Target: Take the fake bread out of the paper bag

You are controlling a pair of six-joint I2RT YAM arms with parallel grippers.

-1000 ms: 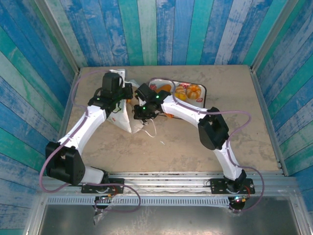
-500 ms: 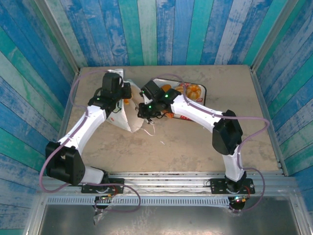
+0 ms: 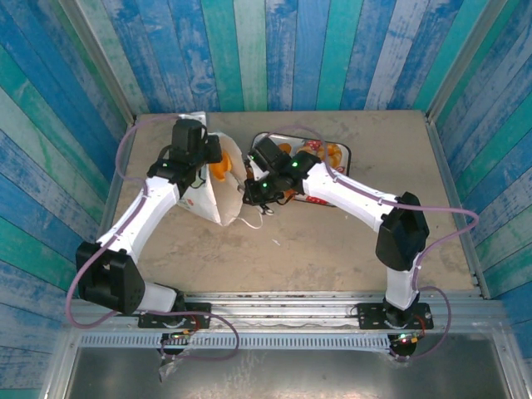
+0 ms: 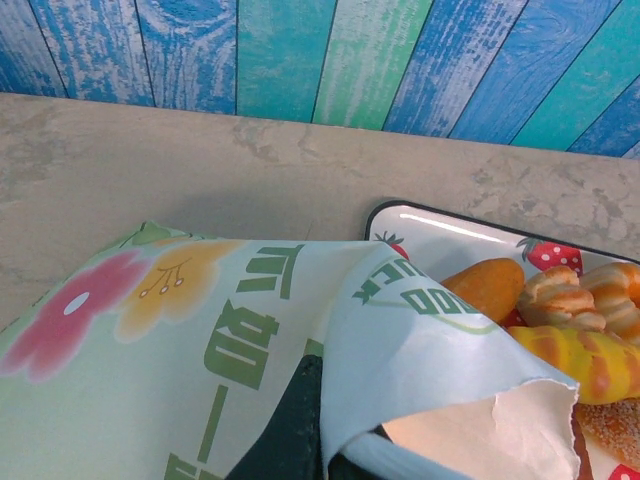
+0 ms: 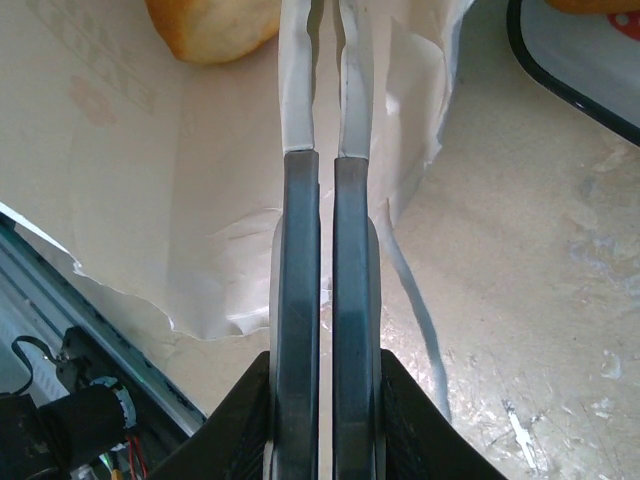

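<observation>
Paper bag (image 3: 220,204): white, lying on its side on the worktop (image 3: 332,241), mouth spread wide, cord handle (image 3: 256,218) trailing loose on the surface. We list the left fingers (image 4: 290,430) clenched on its printed rim, the right fingers (image 5: 300,260) at its open mouth. Fake bread (image 5: 210,25): one golden roll inside the bag; further pieces on the strawberry-print tray (image 4: 430,232) just beside it.

The paper bag (image 3: 218,199) lies on the table (image 3: 332,241) at ten o'clock from its middle, mouth spread wide. The left gripper (image 3: 208,158) meets the mouth's rim at nine o'clock, the right gripper (image 3: 248,189) is at the opening, at four o'clock. Orange fake bread (image 3: 219,166) shows inside. At two o'clock of the bag, a tray (image 3: 346,158) carries buns (image 3: 328,152).
</observation>
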